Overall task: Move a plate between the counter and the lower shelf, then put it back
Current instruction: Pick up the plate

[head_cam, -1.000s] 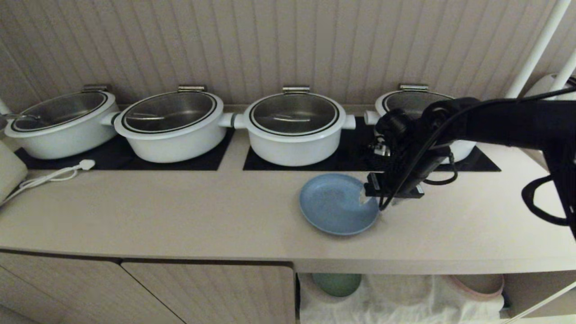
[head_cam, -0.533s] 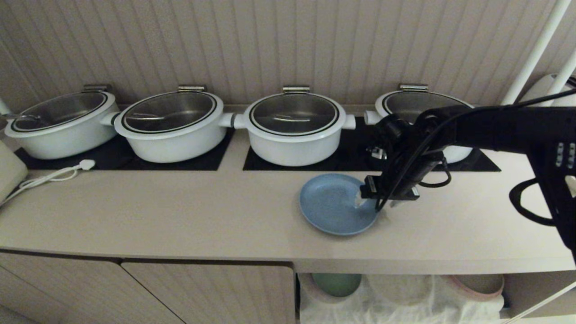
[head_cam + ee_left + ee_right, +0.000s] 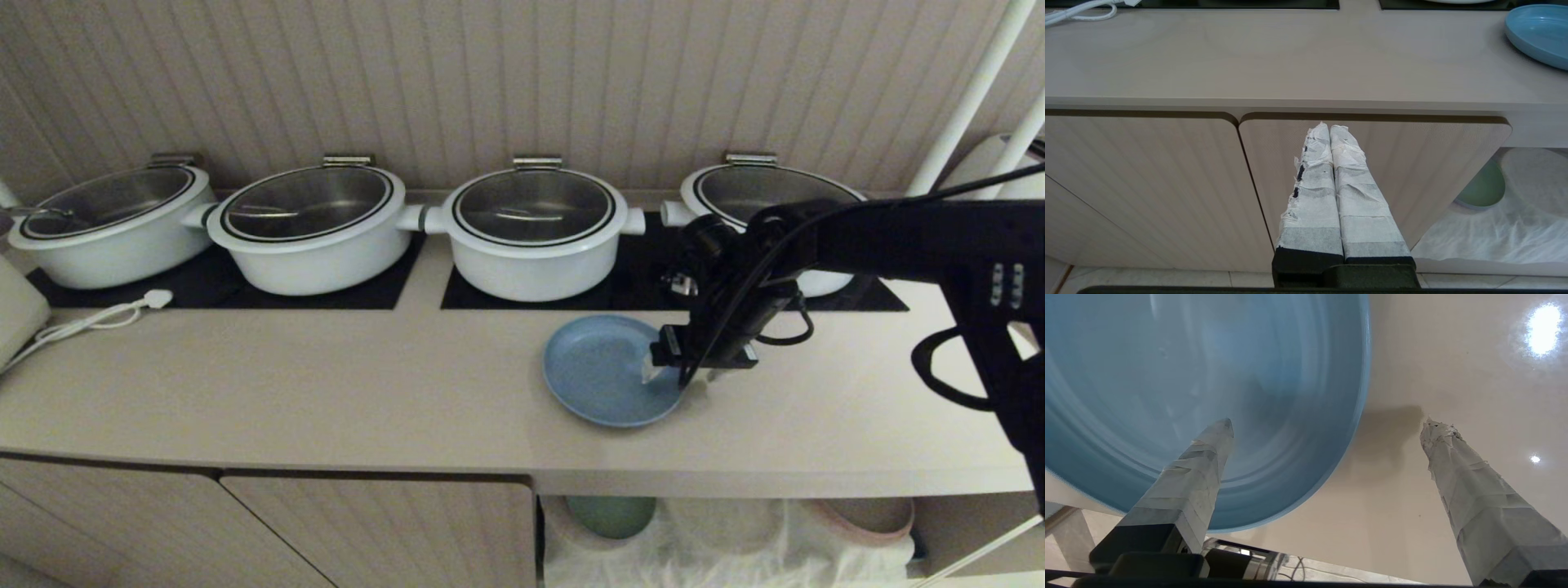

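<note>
The light-blue plate lies flat on the beige bench, in front of the black hob panels and the row of white pots with glass lids. The right end effector hangs over the plate's right edge, its two tape-wrapped fingers spread wide apart. In the right wrist view one finger stands over the inside of the plate and the other over bare bench beyond the rim, so the rim lies between them; whether either tip touches the plate is hard to say from these views, but nothing is clamped.

The left end effector sits low in front of the ribbed cabinet doors, its taped fingers pressed together and empty, well apart from the plate.

Below the bench, to the right of the doors, the lower shelf is open, with a rumpled white cloth draped inside. A green plate and a beige pink-edged plate sit there. A white cable lies on the bench at the far left.
</note>
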Tool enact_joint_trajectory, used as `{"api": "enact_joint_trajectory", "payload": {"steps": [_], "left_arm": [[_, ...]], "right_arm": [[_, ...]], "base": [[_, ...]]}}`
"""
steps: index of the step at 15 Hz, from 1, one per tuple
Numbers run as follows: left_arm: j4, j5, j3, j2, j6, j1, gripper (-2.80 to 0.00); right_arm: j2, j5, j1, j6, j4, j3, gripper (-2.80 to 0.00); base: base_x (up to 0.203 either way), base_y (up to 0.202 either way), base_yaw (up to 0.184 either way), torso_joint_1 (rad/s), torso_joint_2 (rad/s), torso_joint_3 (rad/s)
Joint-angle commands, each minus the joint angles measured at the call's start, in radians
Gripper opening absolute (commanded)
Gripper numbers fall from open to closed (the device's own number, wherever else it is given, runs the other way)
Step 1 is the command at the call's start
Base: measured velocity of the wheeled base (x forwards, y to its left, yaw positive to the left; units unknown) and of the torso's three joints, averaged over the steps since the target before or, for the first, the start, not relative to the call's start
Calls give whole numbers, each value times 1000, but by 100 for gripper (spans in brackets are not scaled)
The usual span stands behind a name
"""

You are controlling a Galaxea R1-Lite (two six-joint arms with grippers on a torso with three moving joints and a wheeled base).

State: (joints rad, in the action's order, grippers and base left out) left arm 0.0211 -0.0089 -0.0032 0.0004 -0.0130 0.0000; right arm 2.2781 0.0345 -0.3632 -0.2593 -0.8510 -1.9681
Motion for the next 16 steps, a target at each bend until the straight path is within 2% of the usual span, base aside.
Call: {"api": "enact_joint_trajectory", "payload": {"steps": [1,3,10,11,16], "left_arm": [[0,0,0,0,-1,0,-280],[0,0,0,0,-1,0,-280],[0,0,0,0,-1,0,-280],[0,0,0,0,-1,0,-280],[0,0,0,0,-1,0,-280]], "right_arm": [[4,1,3,25,-7,0,0],[6,1,6,54,-5,0,0],[6,1,4,55,-3,0,0],[8,2,4,55,3,0,-280],[8,1,4,54,6,0,-280]], "base": [[0,0,0,0,0,0],[0,0,0,0,0,0],[0,0,0,0,0,0],[0,0,0,0,0,0],[0,0,0,0,0,0]]}}
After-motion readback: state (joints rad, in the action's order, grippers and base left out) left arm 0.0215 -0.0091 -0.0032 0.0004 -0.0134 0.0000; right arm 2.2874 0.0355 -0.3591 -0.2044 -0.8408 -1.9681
